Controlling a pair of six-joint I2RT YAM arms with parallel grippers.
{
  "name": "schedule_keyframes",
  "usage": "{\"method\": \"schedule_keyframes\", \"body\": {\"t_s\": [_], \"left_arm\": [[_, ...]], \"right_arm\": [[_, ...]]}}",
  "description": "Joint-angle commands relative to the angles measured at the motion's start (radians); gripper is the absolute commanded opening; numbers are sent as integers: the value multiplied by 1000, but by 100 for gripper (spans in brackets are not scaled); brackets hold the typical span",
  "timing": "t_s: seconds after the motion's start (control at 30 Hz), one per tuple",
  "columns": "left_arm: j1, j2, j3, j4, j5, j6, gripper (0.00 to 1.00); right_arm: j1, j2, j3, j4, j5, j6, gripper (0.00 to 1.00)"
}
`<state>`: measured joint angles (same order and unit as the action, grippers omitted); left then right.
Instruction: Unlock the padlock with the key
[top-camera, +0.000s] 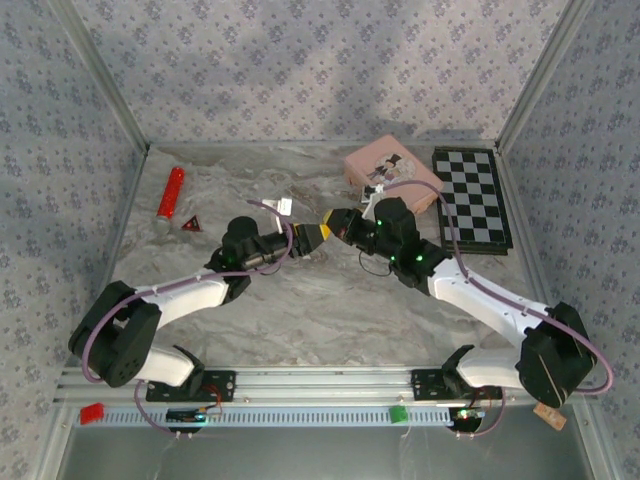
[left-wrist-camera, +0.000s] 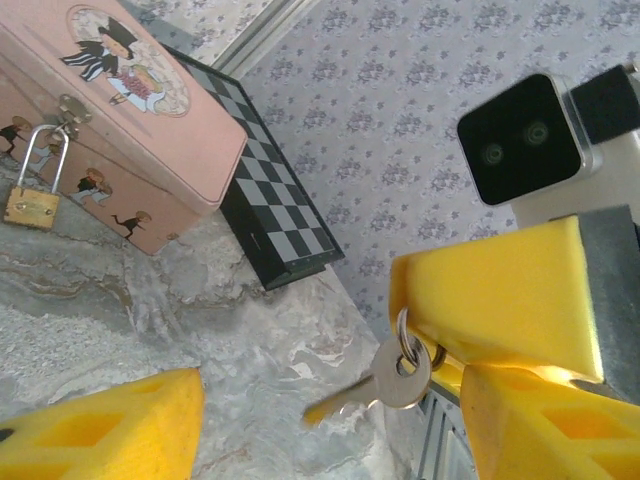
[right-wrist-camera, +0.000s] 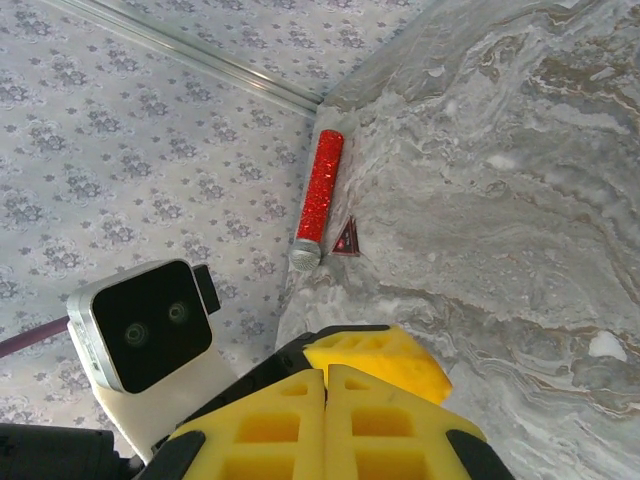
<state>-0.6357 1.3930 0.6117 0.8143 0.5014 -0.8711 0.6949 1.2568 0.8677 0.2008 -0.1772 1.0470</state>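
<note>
The small brass padlock (left-wrist-camera: 32, 205) hangs by its silver shackle from the hasp of the pink box (left-wrist-camera: 120, 130), which sits at the back of the table (top-camera: 385, 165). My right gripper (left-wrist-camera: 470, 300) (top-camera: 338, 222) (right-wrist-camera: 326, 385) is shut on the ring of the silver key (left-wrist-camera: 385, 385), which dangles below its yellow tips. My left gripper (left-wrist-camera: 330, 425) (top-camera: 312, 236) meets it tip to tip at mid table. It is open, its fingers (left-wrist-camera: 100, 425) wide apart on either side of the key and not touching it.
A folded chessboard (top-camera: 472, 198) (left-wrist-camera: 270, 210) lies right of the pink box. A red glittery tube (top-camera: 170, 198) (right-wrist-camera: 322, 195) and a small dark triangle (top-camera: 191, 225) (right-wrist-camera: 346, 238) lie at the far left. Patterned walls enclose the table.
</note>
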Motion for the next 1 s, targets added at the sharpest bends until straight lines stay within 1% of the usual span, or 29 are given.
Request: {"method": "schedule_keyframes", "body": {"t_s": [0.0,0.1,0.27,0.37,0.53,0.7,0.97], "left_arm": [[-10,-20,-6,64,66,26,67],[-12,-28,-6,65,70,29,66],[-13,-34,-4,59,64,33,57],[-13,-39,-4,53,56,36,54],[-13,-44,3,42,58,42,45],[-12,-50,3,34,55,49,40],[-13,-51,2,27,54,50,28]], "right_arm": [[9,15,39,17,-32,-3,0],[11,21,41,19,-38,4,0],[10,21,43,-6,-28,2,0],[10,21,45,-20,-28,4,0],[9,21,42,-38,-17,4,0],[3,16,40,-42,-12,3,0],[0,12,34,-48,-1,2,0]]}}
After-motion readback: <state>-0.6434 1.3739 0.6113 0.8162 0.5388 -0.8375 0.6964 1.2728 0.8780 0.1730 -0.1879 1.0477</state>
